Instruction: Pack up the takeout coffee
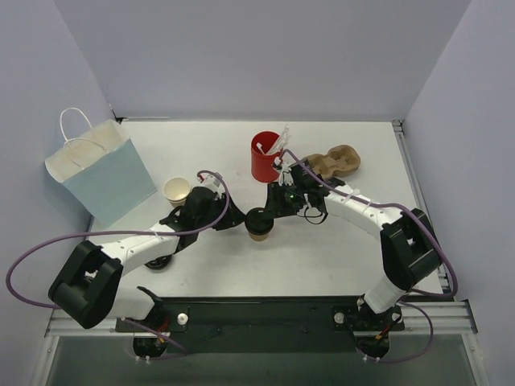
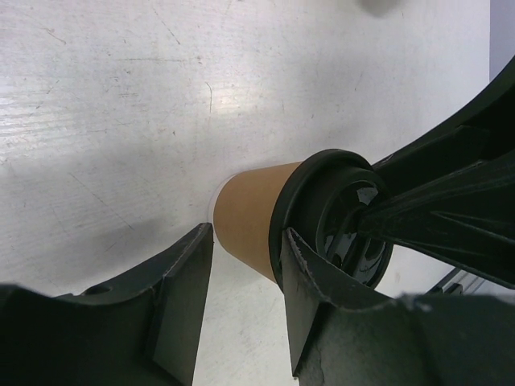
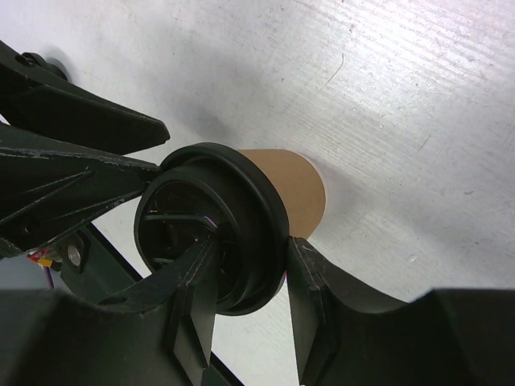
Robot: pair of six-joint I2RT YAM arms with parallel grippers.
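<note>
The takeout coffee [image 1: 259, 223], a kraft-brown cup with a black lid, stands upright on the white table between both arms. My right gripper [image 1: 274, 211] reaches it from the right and pinches the lid's rim: in the right wrist view one finger lies over the lid [image 3: 205, 229] and the other presses its outer edge, with the right gripper [image 3: 252, 244] shut on it. My left gripper [image 1: 238, 217] comes in from the left. In the left wrist view the left gripper [image 2: 245, 241] is shut on the cup, its tips flanking it.
A taller red cup [image 1: 263, 158] with white stirrers stands behind the coffee. A lidless paper cup [image 1: 177, 190] sits by my left arm. A pale blue paper bag [image 1: 100, 173] stands at the far left, and a moulded brown cup carrier [image 1: 334, 163] lies at the back right.
</note>
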